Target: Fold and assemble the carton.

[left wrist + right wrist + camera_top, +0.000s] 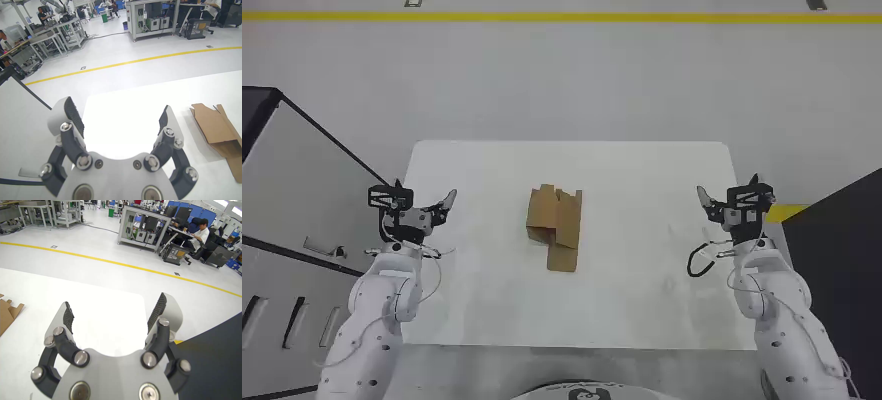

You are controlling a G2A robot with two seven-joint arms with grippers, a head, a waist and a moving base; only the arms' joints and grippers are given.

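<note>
One white counter (662,300) lies in front of me. At its middle rests the carton (555,228), partly opened-out brown cardboard that is not yet folded up, with short flaps toward the far edge and one longer flap toward the near edge. My left end effector (117,113) hangs over the counter's left side, spread wide apart and gripping nothing, well apart from the carton. My right end effector (114,306) hangs over the right side, also spread wide and gripping nothing.

Top view looking straight down on the table (642,300), each wrist view low above one table side, facing the far floor (562,80), all three sharing the carton (554,225)
</note>
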